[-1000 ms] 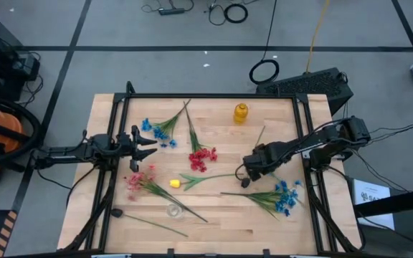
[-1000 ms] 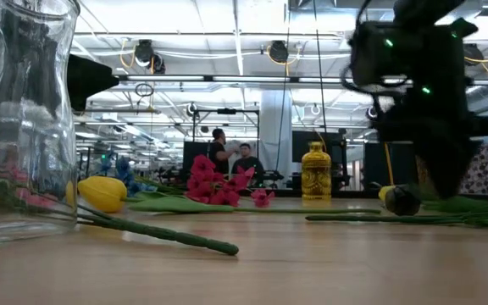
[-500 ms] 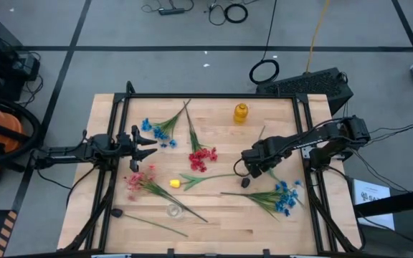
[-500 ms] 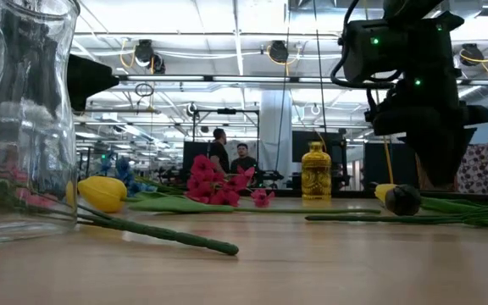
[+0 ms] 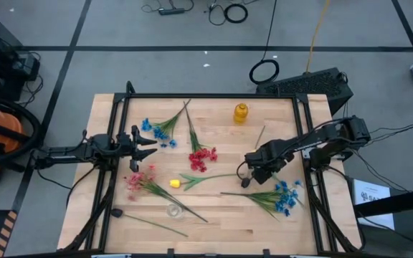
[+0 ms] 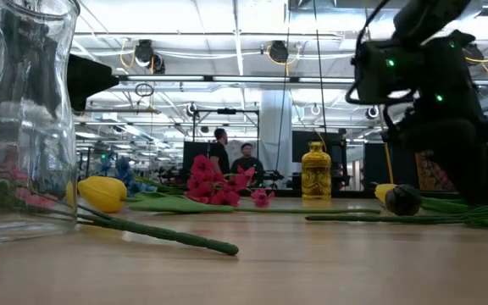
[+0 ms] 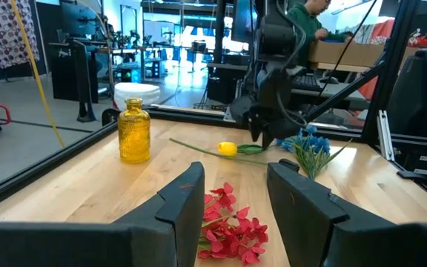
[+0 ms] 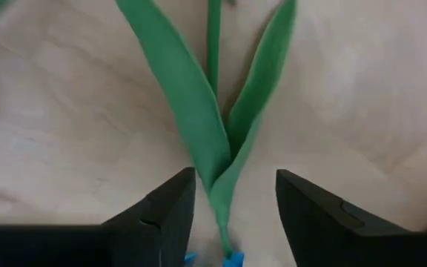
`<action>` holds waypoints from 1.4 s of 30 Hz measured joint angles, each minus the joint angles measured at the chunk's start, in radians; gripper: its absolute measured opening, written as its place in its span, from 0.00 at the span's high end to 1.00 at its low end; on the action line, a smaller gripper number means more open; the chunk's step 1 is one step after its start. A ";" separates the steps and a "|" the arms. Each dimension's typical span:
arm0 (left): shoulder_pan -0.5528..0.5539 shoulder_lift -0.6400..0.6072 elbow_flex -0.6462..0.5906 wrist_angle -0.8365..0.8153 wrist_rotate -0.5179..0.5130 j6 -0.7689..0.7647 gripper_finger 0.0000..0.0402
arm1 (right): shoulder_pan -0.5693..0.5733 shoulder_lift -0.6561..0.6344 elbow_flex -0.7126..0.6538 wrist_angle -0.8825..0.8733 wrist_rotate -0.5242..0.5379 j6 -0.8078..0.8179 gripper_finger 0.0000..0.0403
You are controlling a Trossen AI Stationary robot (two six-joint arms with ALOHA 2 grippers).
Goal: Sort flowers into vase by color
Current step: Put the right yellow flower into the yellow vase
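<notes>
Several flowers lie flat on the wooden table [image 5: 221,222]: a blue sprig [image 5: 160,130], a red one [image 5: 201,158], a pink one [image 5: 138,180], a yellow bud [image 5: 174,183], a blue cluster [image 5: 285,196] and a dark head [image 5: 245,183]. A clear glass vase [image 6: 19,119] stands at the near edge. My right gripper [image 5: 260,170] points down, open, its fingers [image 8: 165,215] standing on either side of a green stem with two leaves [image 8: 224,126], without visible touch. My left gripper [image 5: 151,143] waits open and level at the table's left, the red sprig [image 7: 232,230] before it.
A small yellow vase [image 5: 241,112] stands near the far edge. A dark-headed stem [image 5: 145,222] lies by the near left corner. A black frame rail [image 5: 214,95] runs around the table. People [image 6: 231,157] stand in the room beyond.
My right gripper has shifted a little toward the table's right edge and sunk lower over the leafed stem, turning slightly as it went. The flowers and the left arm have stayed where they were.
</notes>
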 joint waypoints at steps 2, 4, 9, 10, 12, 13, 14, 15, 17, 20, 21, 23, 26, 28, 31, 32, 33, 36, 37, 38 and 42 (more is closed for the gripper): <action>0.000 0.000 0.000 0.000 0.000 0.000 0.62 | 0.000 -0.002 -0.032 0.058 -0.004 -0.008 0.56; 0.000 0.000 0.000 0.001 0.000 0.000 0.62 | -0.001 -0.007 -0.061 0.117 -0.010 -0.018 0.58; 0.000 0.000 0.000 0.002 0.000 0.000 0.62 | 0.001 -0.007 -0.075 0.161 -0.004 0.004 0.75; 0.000 0.000 0.000 0.003 0.000 0.000 0.62 | 0.001 -0.007 -0.075 0.164 -0.002 0.023 0.79; 0.000 0.000 0.000 0.002 0.000 0.000 0.62 | 0.001 -0.006 -0.075 0.171 -0.002 0.046 0.89; 0.000 0.000 0.000 0.003 0.000 0.000 0.62 | 0.001 -0.005 -0.074 0.172 -0.002 0.054 0.94; 0.000 0.000 0.000 0.003 0.000 0.000 0.62 | 0.005 -0.005 -0.070 0.162 -0.002 0.065 0.97; 0.000 0.000 0.000 0.003 0.000 0.000 0.62 | 0.012 -0.004 -0.062 0.143 0.007 0.087 0.97; 0.000 0.000 0.000 0.003 0.000 0.000 0.62 | 0.029 -0.015 -0.038 0.090 0.039 0.132 0.97; 0.000 0.000 0.000 0.002 0.000 0.000 0.62 | 0.058 -0.058 -0.004 0.012 0.145 0.189 0.98; 0.000 0.000 0.000 0.003 0.000 0.000 0.62 | 0.069 -0.082 0.016 0.010 0.190 0.214 0.98; 0.000 0.000 0.000 0.003 0.000 0.000 0.62 | 0.091 -0.130 0.045 0.025 0.289 0.258 0.99; 0.000 0.000 0.000 0.002 0.000 0.000 0.62 | 0.111 -0.198 0.073 0.065 0.511 0.265 0.99; 0.000 0.000 0.000 0.002 0.000 0.000 0.62 | 0.108 -0.240 0.094 0.112 0.622 0.230 0.99; 0.000 0.000 0.000 0.002 0.000 0.000 0.62 | 0.069 -0.284 0.123 0.110 0.693 0.166 0.99; 0.000 0.000 0.000 0.002 0.000 0.000 0.62 | 0.053 -0.296 0.139 0.115 0.729 0.159 0.99; 0.000 0.000 0.000 0.002 0.000 0.000 0.62 | 0.038 -0.309 0.155 0.123 0.766 0.150 0.99; 0.000 0.000 0.000 0.002 0.000 0.000 0.62 | -0.006 -0.342 0.196 0.189 0.881 -0.002 0.99; 0.000 0.000 0.000 0.003 0.000 0.000 0.62 | -0.023 -0.352 0.206 0.233 0.911 -0.088 0.99; 0.000 0.000 0.000 0.002 0.000 0.000 0.62 | -0.044 -0.361 0.213 0.283 0.934 -0.182 0.99; 0.000 0.000 0.000 0.002 0.000 0.000 0.62 | -0.166 -0.388 0.223 0.545 0.901 -0.548 0.99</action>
